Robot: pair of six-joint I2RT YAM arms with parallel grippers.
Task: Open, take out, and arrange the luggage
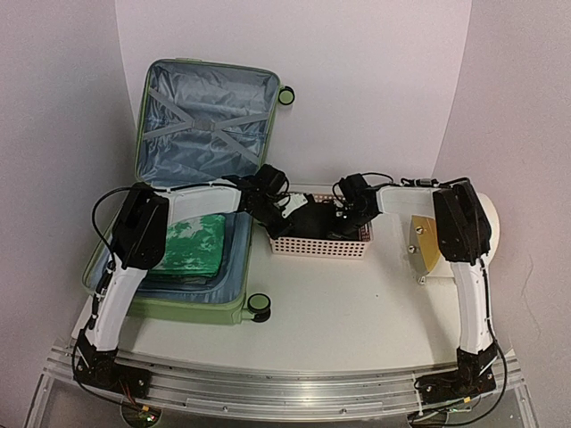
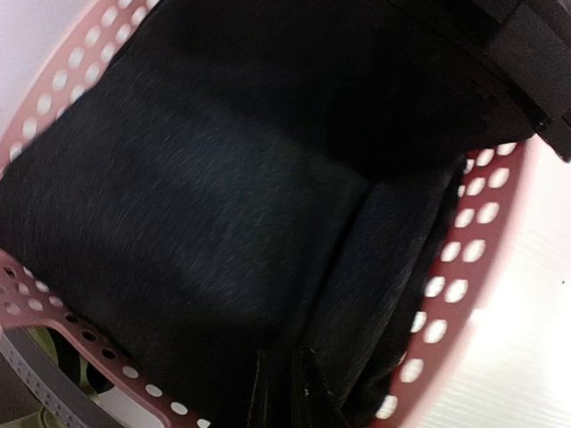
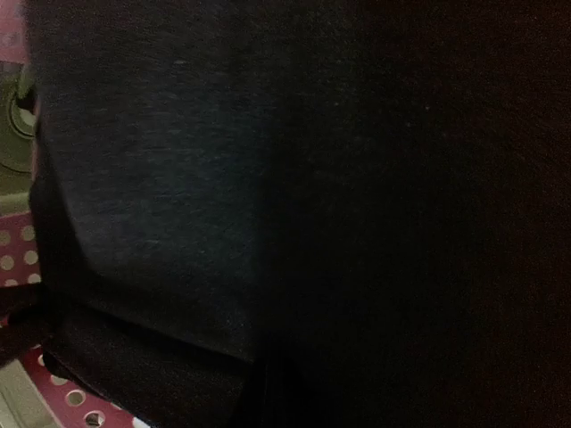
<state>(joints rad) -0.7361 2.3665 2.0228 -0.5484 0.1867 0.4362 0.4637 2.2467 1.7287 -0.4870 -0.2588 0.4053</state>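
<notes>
Near field: the table (image 1: 357, 312) in front of the arm bases. Middle field: a pink basket (image 1: 321, 250) holds a black garment (image 1: 314, 225), and both grippers are down in it. The right gripper (image 1: 346, 212) is closed. Its wrist view is filled with dark cloth, so I cannot say whether it pinches the fabric. The left gripper (image 1: 287, 209) is against the same cloth, and its jaws stand slightly apart.

The luggage (image 1: 192, 308) lies open just left of the basket, with its long axis running left to right. A green-and-white folded item (image 1: 192, 241) sits in the lower half, and the lid stands upright at the back. I judge the left arm the nearer one for the next reach.
</notes>
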